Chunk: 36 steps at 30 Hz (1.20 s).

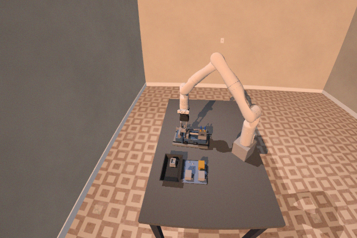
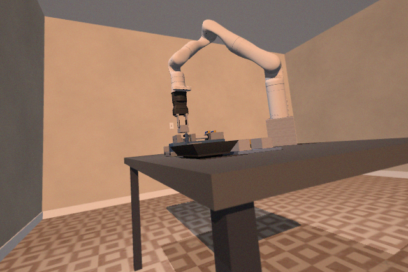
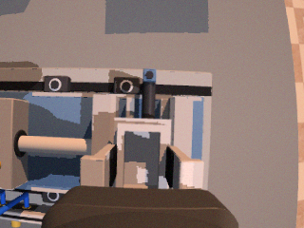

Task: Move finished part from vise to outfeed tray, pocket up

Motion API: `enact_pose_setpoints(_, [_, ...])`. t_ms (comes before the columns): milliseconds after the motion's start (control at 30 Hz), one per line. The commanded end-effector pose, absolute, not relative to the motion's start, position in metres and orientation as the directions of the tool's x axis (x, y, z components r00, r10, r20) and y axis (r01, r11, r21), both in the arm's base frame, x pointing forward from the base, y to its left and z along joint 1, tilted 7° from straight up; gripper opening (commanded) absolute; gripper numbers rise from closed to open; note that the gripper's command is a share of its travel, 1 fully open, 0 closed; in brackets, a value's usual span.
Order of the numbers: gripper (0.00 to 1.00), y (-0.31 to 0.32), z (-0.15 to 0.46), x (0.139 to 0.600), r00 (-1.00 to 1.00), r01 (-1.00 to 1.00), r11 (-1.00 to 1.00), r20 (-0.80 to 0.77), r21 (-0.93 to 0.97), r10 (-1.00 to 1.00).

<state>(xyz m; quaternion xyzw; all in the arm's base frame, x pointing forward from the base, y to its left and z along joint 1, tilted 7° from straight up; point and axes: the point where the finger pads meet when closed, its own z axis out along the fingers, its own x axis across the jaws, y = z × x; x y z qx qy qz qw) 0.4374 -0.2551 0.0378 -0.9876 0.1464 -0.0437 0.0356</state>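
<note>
The dark two-finger gripper (image 2: 183, 126) has its fingers clamped, partly open, on the pale block-shaped finished part (image 2: 183, 128), above the blue-based vise (image 2: 197, 139); the part's long axis cannot be told.

A dark grey table (image 1: 230, 200) stands on a brown-and-cream checkered floor (image 1: 311, 154). Behind the table rises a tan wall (image 1: 245, 13); to the table's left, a grey wall (image 1: 66, 71).

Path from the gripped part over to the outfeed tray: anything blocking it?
Nothing visible blocks it. The gripper holds the part above the vise. One part already lies at the far end of the outfeed tray; the near floor looks free.
</note>
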Motion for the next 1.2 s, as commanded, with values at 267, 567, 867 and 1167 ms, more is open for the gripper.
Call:
enact_pose_setpoints(267, [0.00, -0.258, 0.054, 0.437, 0.952, -0.288, -0.954, 0.082, -0.083, -0.294])
enact_pose_setpoints(567, [0.00, -0.258, 0.054, 0.437, 0.952, -0.288, -0.954, 0.080, -0.085, -0.294])
enact_pose_setpoints(867, [0.00, -0.255, 0.055, 0.439, 0.953, -0.287, -0.954, 0.080, -0.084, -0.294])
enact_pose_setpoints(1167, [0.00, -0.234, 0.057, 0.458, 0.955, -0.279, -0.957, 0.080, -0.082, -0.285])
